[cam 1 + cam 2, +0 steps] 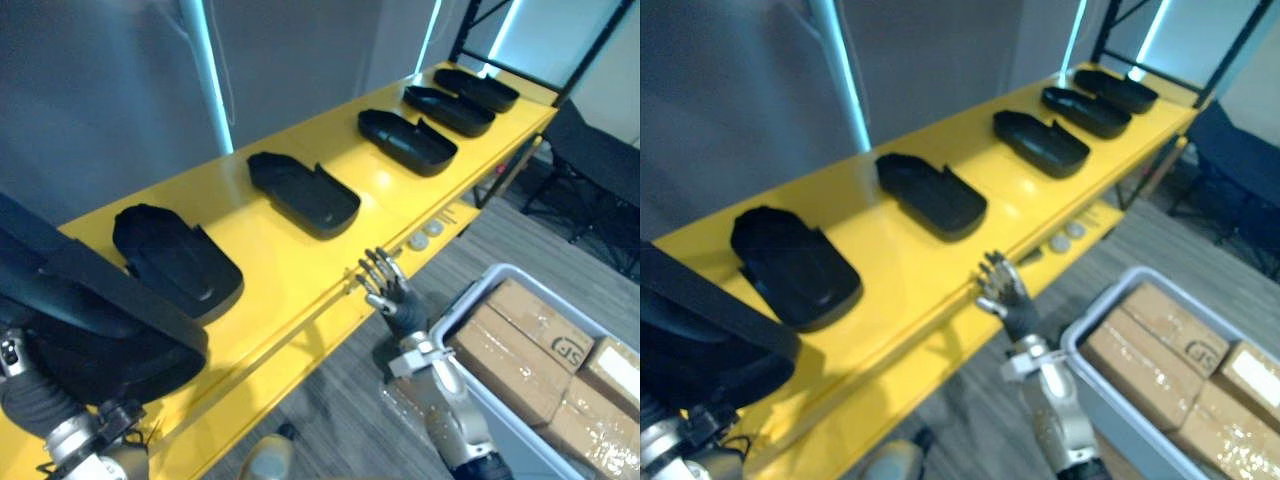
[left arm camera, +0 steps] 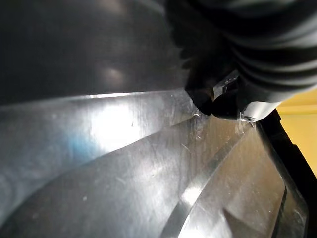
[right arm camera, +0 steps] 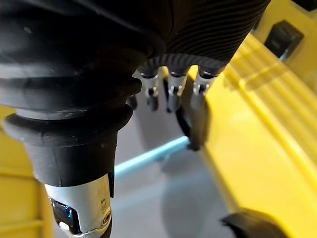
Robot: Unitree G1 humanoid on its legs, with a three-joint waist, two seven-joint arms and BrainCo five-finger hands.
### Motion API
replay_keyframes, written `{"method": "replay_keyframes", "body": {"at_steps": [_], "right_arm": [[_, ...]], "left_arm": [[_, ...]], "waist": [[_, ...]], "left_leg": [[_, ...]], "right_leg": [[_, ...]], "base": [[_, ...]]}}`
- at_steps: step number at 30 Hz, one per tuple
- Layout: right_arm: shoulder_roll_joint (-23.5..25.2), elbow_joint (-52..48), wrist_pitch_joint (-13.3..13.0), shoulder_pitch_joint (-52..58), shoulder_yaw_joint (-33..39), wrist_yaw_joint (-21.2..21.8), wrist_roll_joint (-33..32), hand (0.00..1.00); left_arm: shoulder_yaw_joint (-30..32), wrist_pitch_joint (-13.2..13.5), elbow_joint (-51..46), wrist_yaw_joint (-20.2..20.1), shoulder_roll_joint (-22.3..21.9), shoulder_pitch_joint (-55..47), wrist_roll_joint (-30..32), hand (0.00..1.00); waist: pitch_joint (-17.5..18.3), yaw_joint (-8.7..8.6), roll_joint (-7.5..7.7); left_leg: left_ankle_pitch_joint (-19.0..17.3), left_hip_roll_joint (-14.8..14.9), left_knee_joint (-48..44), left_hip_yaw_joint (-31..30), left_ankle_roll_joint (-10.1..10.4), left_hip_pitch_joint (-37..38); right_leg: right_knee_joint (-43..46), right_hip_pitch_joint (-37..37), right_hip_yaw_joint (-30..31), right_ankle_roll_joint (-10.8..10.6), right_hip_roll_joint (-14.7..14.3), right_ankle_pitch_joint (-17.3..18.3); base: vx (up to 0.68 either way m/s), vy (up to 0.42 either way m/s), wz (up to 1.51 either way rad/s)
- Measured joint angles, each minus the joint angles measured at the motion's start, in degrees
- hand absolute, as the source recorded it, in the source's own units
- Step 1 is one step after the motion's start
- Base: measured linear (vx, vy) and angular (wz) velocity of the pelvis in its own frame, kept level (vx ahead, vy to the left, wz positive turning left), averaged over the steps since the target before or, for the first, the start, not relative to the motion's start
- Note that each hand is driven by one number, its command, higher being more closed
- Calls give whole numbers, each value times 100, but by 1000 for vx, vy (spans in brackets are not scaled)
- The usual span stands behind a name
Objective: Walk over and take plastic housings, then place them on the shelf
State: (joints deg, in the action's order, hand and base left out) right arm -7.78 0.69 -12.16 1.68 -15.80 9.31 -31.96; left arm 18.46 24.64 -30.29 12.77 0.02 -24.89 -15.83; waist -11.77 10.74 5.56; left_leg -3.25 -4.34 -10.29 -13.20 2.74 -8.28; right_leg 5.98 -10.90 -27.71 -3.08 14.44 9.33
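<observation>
Several black plastic housings lie in a row on the yellow shelf (image 1: 290, 270): one near me (image 1: 175, 260), one in the middle (image 1: 303, 192), others farther right (image 1: 405, 140). A further housing (image 1: 90, 330) hangs over the shelf's near left end, carried by my left hand (image 1: 40, 405) from underneath. In the left wrist view its glossy inner face (image 2: 124, 163) lies right against that hand (image 2: 223, 94). My right hand (image 1: 390, 295) hovers at the shelf's front edge, fingers (image 3: 171, 94) relaxed and holding nothing.
A grey bin (image 1: 470, 295) with cardboard boxes (image 1: 530, 350) stands on the floor to my right, close to the right arm. A black chair (image 1: 600, 170) sits beyond the shelf's far end. A grey wall with light strips (image 1: 210, 70) backs the shelf.
</observation>
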Motion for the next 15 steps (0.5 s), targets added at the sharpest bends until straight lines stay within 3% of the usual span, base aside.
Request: {"method": "replay_keyframes", "body": {"at_steps": [2,3,5,7,9,15], "right_arm": [[-25,-11,-125,27,17,-70,123,0],[-92,-26,-221,-19,66,-75,235,0],[-248,-30,-405,-150,177,-77,388,0],[-322,-22,-508,-408,180,-103,613,0],[-316,-61,-789,-536,223,-272,863,0],[-312,-428,-1223,-474,483,-428,1074,0]], "left_arm": [[-127,52,10,-177,224,129,-13,100],[-193,120,7,-275,305,295,-8,100],[-359,188,3,-285,458,612,-9,100],[-374,415,-11,-286,523,795,-69,100],[-425,524,-10,-299,539,936,-181,100],[-576,766,-4,-187,628,1029,31,100]], "waist": [[-37,-150,-12],[-153,-184,-24],[-474,-222,-246],[-705,-196,-274],[-858,-223,-261],[-920,-245,-298]], "left_leg": [[139,-45,-70,-205,32,-204],[200,-41,-220,-263,115,-336],[220,-6,-441,-332,140,-556],[244,73,-407,-255,158,-590],[243,93,-406,-188,157,-577],[230,123,-459,-33,141,-564]], "right_leg": [[263,308,534,-141,-164,299],[442,382,509,-295,-177,197],[513,440,504,-460,-270,86],[541,571,613,-464,-309,77],[541,598,706,-461,-306,77],[773,742,764,-341,-245,197]], "base": [[-40,-74,75],[-16,-80,65],[-49,-16,37],[-70,-6,-12],[-49,2,-19],[-44,14,-14]]}}
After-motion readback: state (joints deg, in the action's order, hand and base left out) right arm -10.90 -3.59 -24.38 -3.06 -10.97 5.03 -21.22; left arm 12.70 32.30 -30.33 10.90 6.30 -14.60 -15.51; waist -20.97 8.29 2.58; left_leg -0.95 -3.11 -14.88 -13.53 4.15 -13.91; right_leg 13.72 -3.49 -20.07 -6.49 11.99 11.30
